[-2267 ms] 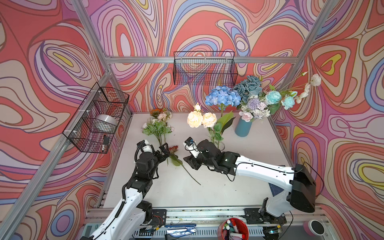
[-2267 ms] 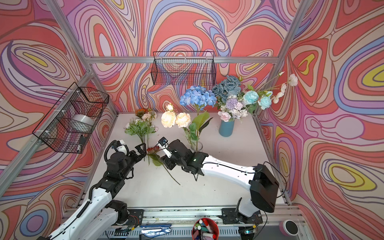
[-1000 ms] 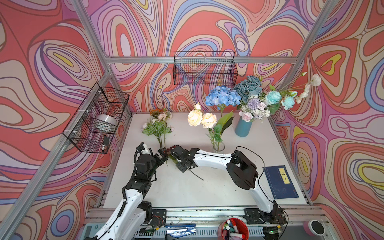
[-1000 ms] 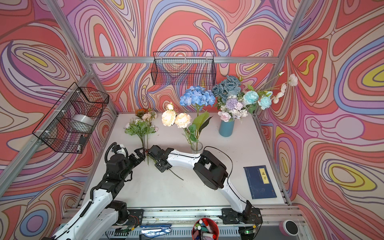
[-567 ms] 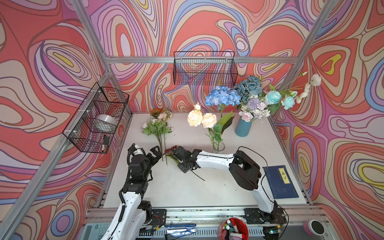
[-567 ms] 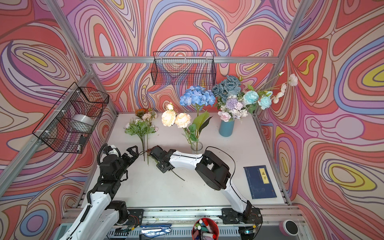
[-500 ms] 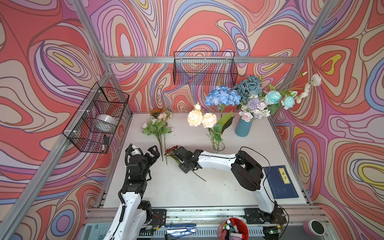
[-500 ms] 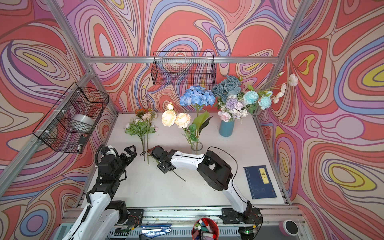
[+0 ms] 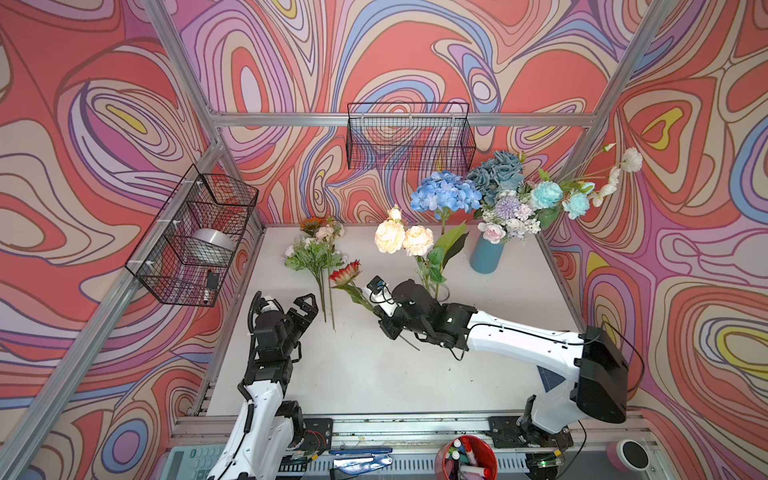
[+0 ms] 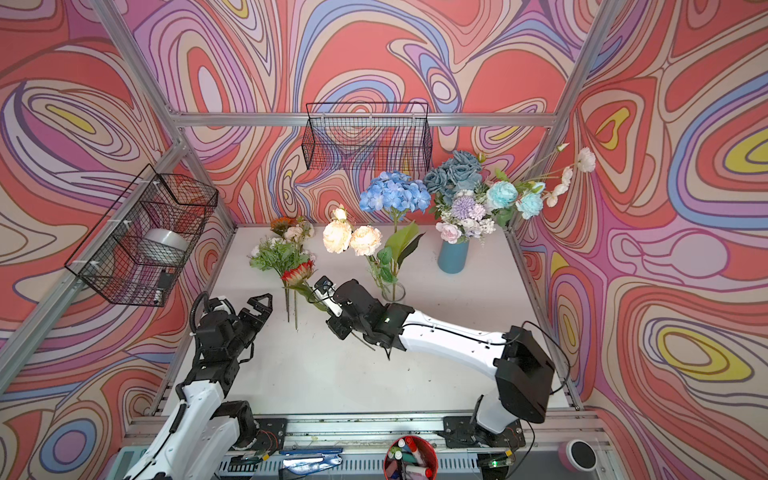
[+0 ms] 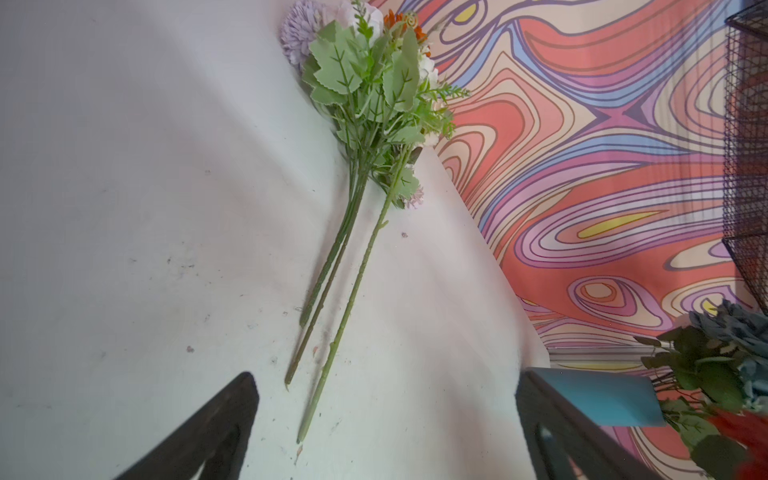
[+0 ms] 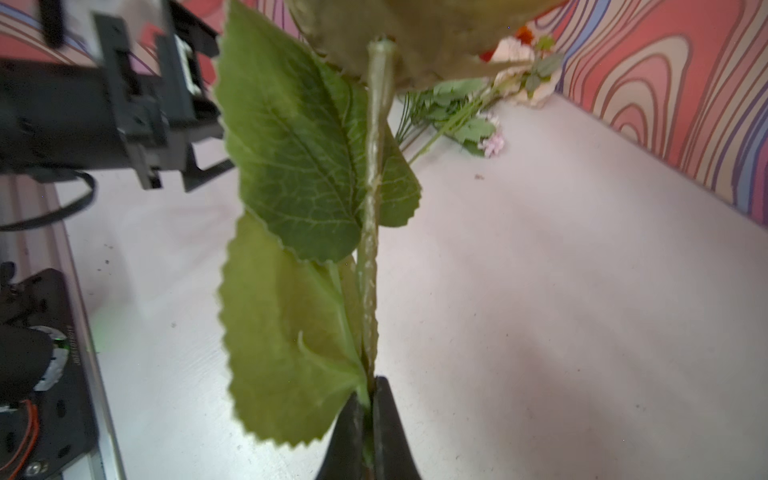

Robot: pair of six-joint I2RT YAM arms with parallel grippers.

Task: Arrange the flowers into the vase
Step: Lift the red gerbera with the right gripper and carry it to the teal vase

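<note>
Holding the red daisy (image 9: 345,275) by its green stem (image 12: 372,232), the right fingers (image 12: 388,428) are pressed together on it just below the two toothed leaves (image 12: 291,174). The bloom tilts out over the middle of the bench (image 9: 374,382), toward its left edge. Whether the cut end trails on the surface I cannot tell.

The left fingers (image 11: 216,424) stand wide apart and empty near the left edge, just short of the stem ends of the loose bunch (image 9: 316,255), which lies toward the far left corner.

The grip looks like the weak spot. The stem is thin and clamped low, while the head sits far out, so a quick swing would likely let it pivot or slide in the clamp.

The glass vase (image 9: 440,293), just beside the right wrist, already holds peach roses (image 9: 403,240) and a blue hydrangea (image 9: 444,194). The blue vase (image 9: 485,257) in the far right corner is packed. I cannot tell which one is meant. In either, the broad leaves could catch on the foliage, the stem could miss the narrow mouth, and a sideways push might tip the vase, most likely the slim glass one.
</note>
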